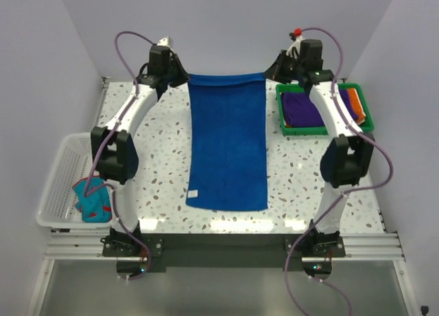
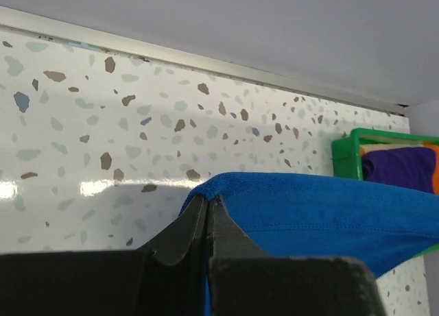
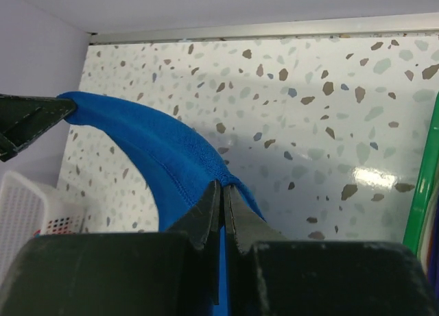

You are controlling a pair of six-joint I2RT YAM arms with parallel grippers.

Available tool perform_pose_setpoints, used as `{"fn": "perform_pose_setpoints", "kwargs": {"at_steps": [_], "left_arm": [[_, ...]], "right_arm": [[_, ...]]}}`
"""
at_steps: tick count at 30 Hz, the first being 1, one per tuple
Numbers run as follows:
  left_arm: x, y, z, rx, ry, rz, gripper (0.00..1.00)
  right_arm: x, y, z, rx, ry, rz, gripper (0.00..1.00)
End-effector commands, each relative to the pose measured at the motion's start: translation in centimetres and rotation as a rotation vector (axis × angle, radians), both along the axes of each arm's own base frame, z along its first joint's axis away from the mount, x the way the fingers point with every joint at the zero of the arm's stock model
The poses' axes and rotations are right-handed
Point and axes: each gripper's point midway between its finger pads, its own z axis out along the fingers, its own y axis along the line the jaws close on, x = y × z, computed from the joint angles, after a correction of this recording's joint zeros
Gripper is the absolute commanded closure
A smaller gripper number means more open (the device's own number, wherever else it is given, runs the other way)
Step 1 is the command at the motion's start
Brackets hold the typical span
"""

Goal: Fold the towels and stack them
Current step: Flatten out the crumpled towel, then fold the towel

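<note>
A bright blue towel (image 1: 228,144) lies stretched lengthwise down the middle of the table, its far edge lifted. My left gripper (image 1: 180,75) is shut on its far left corner (image 2: 206,192). My right gripper (image 1: 273,73) is shut on its far right corner (image 3: 230,179). The far edge hangs taut between the two grippers. A folded dark purple towel (image 1: 305,109) lies in the green tray (image 1: 322,130) with an orange towel (image 1: 355,100) beside it. A red and teal patterned towel (image 1: 92,199) lies in the white basket (image 1: 58,186).
The green tray stands at the far right by the right arm and shows in the left wrist view (image 2: 346,155). The white mesh basket hangs off the table's left edge. The speckled table (image 1: 164,158) ends at a metal rail by the back wall.
</note>
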Motion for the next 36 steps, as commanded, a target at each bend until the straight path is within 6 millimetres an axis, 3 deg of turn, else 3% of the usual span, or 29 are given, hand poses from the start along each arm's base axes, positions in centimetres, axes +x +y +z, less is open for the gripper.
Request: {"fn": "perform_pose_setpoints", "kwargs": {"at_steps": [1, 3, 5, 6, 8, 9, 10, 11, 12, 13, 14, 15, 16, 17, 18, 19, 20, 21, 24, 26, 29, 36], "left_arm": [[4.3, 1.5, 2.3, -0.014, -0.105, 0.018, 1.00], [5.6, 1.3, -0.7, -0.030, -0.068, -0.003, 1.00], [5.8, 1.2, -2.6, -0.050, -0.039, -0.034, 1.00], [5.8, 1.2, -3.5, -0.059, -0.016, -0.039, 1.00], [4.8, 0.8, -5.0, -0.081, 0.030, -0.075, 1.00], [4.2, 0.6, -4.7, -0.091, 0.039, -0.085, 1.00], [3.0, 0.4, -6.3, -0.100, 0.086, -0.104, 1.00], [2.2, 0.2, -6.5, -0.113, 0.099, -0.119, 1.00], [1.3, 0.1, -5.3, -0.125, 0.088, -0.126, 1.00], [-0.2, 0.0, -7.1, -0.133, 0.140, -0.137, 1.00], [-1.1, -0.1, -7.3, -0.137, 0.152, -0.143, 1.00], [-2.1, 0.0, -6.2, -0.144, 0.144, -0.148, 1.00], [-3.6, 0.1, -8.1, -0.142, 0.197, -0.148, 1.00], [-4.5, 0.2, -8.4, -0.143, 0.212, -0.150, 1.00], [-5.4, 0.4, -8.0, -0.137, 0.211, -0.156, 0.99], [-6.8, 0.4, -9.7, -0.130, 0.262, -0.157, 0.99], [-7.6, 0.5, -9.9, -0.129, 0.275, -0.160, 0.99], [-8.9, 0.3, -11.3, -0.121, 0.319, -0.177, 0.99], [-11.1, -0.2, -13.1, -0.097, 0.385, -0.204, 0.98], [-11.5, -0.3, -13.7, -0.095, 0.412, -0.211, 0.98], [-10.8, -0.4, -13.6, -0.085, 0.425, -0.205, 0.98], [-10.2, -0.1, -9.2, -0.066, 0.360, -0.192, 0.98]], "right_arm": [[3.6, 0.5, 2.3, 0.001, -0.132, 0.027, 1.00], [5.1, 0.9, -0.9, -0.007, -0.082, 0.044, 1.00], [5.5, 0.9, -2.5, -0.014, -0.054, 0.048, 1.00], [5.7, 0.8, -4.0, -0.021, -0.017, 0.044, 1.00], [5.3, 0.6, -4.9, -0.028, 0.016, 0.044, 1.00], [4.6, 0.6, -6.1, -0.029, 0.061, 0.045, 1.00], [4.0, 0.4, -5.8, -0.024, 0.069, 0.044, 1.00], [3.5, 0.2, -6.1, -0.023, 0.088, 0.038, 1.00], [2.5, -0.1, -7.8, -0.017, 0.143, 0.028, 1.00], [1.5, -0.2, -6.8, -0.011, 0.139, 0.025, 1.00], [0.8, -0.5, -7.2, -0.010, 0.162, 0.013, 1.00], [-0.5, -0.8, -8.9, -0.016, 0.220, 0.004, 1.00], [-1.4, -0.9, -8.4, -0.019, 0.221, 0.000, 1.00], [-2.2, -1.0, -8.8, -0.019, 0.241, -0.004, 1.00], [-3.4, -1.3, -10.7, -0.025, 0.301, -0.008, 1.00], [-4.2, -1.3, -10.8, -0.027, 0.317, -0.009, 1.00], [-5.5, -1.4, -12.4, -0.031, 0.377, -0.006, 1.00], [-6.2, -1.3, -13.0, -0.030, 0.399, 0.002, 1.00], [-8.3, -1.4, -14.8, -0.033, 0.460, 0.011, 1.00], [-8.8, -1.4, -15.3, -0.031, 0.479, 0.015, 1.00], [-8.3, -1.6, -15.0, -0.048, 0.475, 0.012, 1.00], [-8.8, -1.8, -12.7, -0.060, 0.452, 0.012, 1.00]]}}
